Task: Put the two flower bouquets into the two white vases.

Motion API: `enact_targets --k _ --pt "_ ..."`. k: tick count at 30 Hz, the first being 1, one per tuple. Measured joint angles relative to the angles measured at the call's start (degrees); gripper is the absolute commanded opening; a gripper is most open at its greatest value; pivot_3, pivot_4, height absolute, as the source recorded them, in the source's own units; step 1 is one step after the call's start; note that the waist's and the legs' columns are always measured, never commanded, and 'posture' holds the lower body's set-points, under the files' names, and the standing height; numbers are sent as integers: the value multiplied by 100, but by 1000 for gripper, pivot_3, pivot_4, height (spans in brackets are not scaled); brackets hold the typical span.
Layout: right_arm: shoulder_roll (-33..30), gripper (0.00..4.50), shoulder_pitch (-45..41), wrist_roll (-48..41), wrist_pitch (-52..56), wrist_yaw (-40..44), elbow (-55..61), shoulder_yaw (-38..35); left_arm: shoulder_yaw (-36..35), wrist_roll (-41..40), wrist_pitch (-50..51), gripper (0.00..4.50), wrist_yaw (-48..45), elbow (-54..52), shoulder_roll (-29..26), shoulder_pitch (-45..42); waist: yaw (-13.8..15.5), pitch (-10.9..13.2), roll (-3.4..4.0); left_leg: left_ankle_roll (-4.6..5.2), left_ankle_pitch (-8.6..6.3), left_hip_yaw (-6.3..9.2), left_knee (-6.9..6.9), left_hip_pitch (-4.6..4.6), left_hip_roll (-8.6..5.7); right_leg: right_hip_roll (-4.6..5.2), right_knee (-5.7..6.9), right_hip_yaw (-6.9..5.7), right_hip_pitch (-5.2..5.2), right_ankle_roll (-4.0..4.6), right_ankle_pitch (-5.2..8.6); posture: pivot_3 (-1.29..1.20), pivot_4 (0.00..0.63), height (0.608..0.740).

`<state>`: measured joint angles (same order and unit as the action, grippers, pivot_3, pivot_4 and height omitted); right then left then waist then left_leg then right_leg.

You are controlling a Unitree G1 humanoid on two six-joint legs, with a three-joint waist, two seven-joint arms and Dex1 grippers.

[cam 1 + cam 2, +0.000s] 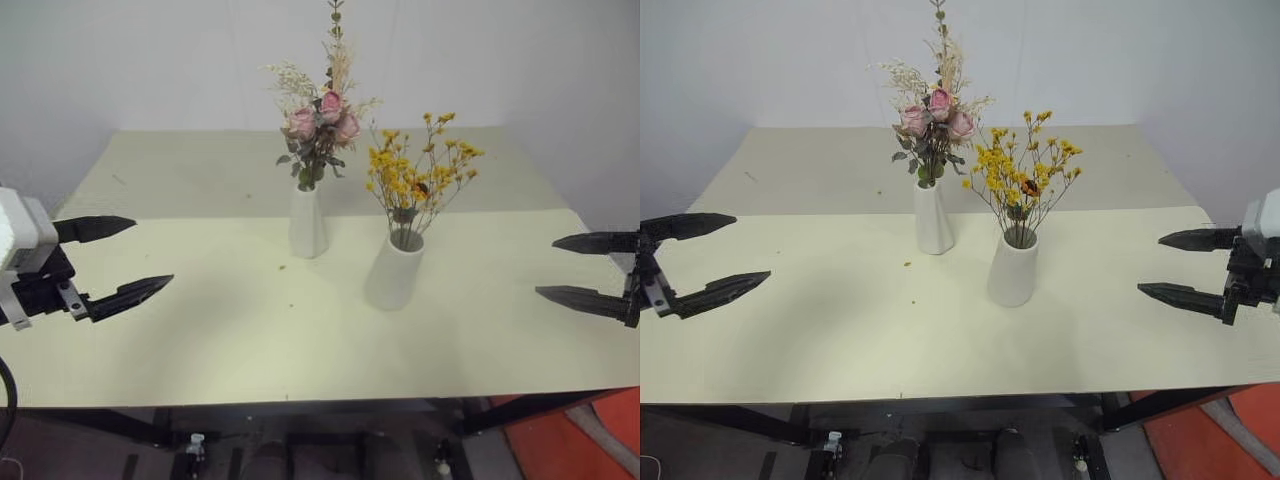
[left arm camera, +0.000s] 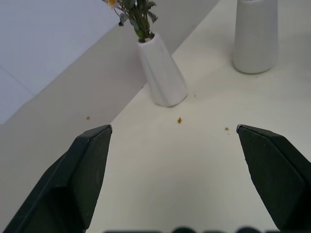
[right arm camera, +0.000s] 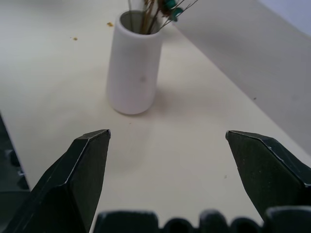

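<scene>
Both bouquets stand in their vases near the middle of the pale bench [image 1: 200,330], well apart from either end effector. The pink rose bouquet [image 1: 320,125] with green leaves and pale dried sprigs sits in the slim vase [image 1: 307,222], farther back; the yellow-orange bouquet [image 1: 418,175] on thin brown stems sits in the stouter vase [image 1: 394,270], just beside and in front of the slim one, toward the robot's right. The left end effector [image 1: 130,260] hangs over the bench's left edge with its two black fingers spread wide and nothing between them, pointing in toward the vases. The right end effector [image 1: 1175,265] hangs over the right edge, likewise spread wide and empty, pointing back toward the stout vase. In the left wrist view the slim vase [image 2: 162,73] lies ahead between the fingers, its blooms cut off by the frame edge, and the stout vase [image 2: 255,36] shows only its lower body. In the right wrist view the stout vase [image 3: 133,63] stands ahead with only the stem bases visible in its mouth. A few tiny yellow crumbs [image 2: 179,120] lie on the bench near the slim vase; what they are is hard to make out. The tallest sprig of the rose bouquet runs out of the top of the head views.
</scene>
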<state>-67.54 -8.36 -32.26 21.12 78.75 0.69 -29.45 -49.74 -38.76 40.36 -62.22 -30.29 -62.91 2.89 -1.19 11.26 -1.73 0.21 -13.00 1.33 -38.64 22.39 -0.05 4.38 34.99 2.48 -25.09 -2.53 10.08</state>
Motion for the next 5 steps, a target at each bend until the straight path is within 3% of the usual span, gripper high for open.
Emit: enact_targets --k 5 --pt "-123 4489 109 9 59 12 146 -76 -757 -208 339 4500 -355 -55 -77 288 -11 0 0 -2 -1 -4 1 -3 6 -1 1 -1 -4 4 2 0 150 740"
